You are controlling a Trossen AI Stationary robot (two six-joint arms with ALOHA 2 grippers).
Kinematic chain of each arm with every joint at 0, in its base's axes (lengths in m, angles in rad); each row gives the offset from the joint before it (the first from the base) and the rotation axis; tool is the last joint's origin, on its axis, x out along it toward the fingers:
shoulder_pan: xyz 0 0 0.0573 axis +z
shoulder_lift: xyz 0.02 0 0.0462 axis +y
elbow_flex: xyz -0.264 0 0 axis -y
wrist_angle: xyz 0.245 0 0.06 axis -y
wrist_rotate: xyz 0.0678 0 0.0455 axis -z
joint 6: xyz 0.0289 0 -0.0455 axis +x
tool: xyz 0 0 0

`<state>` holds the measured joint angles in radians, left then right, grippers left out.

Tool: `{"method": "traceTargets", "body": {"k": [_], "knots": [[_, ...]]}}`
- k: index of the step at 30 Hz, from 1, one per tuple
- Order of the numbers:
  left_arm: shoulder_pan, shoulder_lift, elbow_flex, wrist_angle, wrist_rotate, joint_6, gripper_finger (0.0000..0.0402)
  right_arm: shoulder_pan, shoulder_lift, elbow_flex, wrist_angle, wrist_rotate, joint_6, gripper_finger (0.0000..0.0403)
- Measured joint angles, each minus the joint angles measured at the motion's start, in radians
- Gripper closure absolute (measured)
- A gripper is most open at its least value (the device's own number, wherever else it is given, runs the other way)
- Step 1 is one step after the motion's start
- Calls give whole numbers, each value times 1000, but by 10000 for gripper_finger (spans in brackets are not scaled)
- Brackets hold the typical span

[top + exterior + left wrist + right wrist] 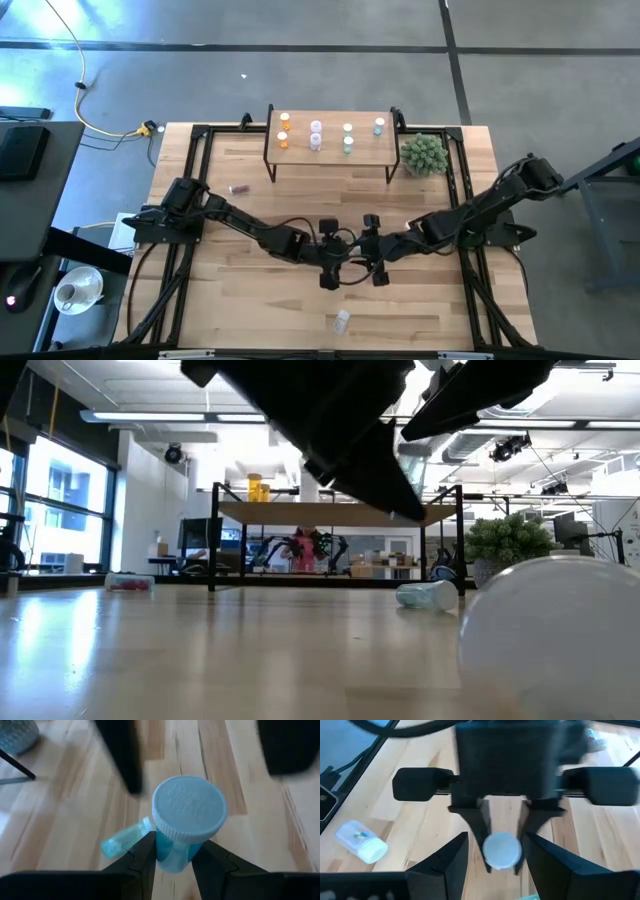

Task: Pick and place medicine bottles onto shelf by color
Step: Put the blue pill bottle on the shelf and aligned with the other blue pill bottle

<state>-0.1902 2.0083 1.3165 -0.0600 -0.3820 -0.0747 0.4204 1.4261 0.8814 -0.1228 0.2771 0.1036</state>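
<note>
Blue bottle (180,835) upright in left claw (172,857)

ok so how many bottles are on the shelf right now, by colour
orange bottles: 2
pink bottles: 2
green bottles: 2
blue bottles: 1
total on the shelf: 7
not counted: a blue bottle held in the left gripper

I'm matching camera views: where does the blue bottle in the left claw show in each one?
Left wrist view: blue bottle, centre, in left claw.
Right wrist view: its cap, low centre.
High view: hidden between left claw and right claw.
Low view: not made out.
Shared landmark: left claw.
</note>
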Motion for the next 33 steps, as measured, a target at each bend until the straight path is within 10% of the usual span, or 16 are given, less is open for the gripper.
{"method": "traceTargets", "body": {"k": [33], "knots": [[8,-1,25,56,5,0,298,-2,0,0,-31,5,-26,255]]}}
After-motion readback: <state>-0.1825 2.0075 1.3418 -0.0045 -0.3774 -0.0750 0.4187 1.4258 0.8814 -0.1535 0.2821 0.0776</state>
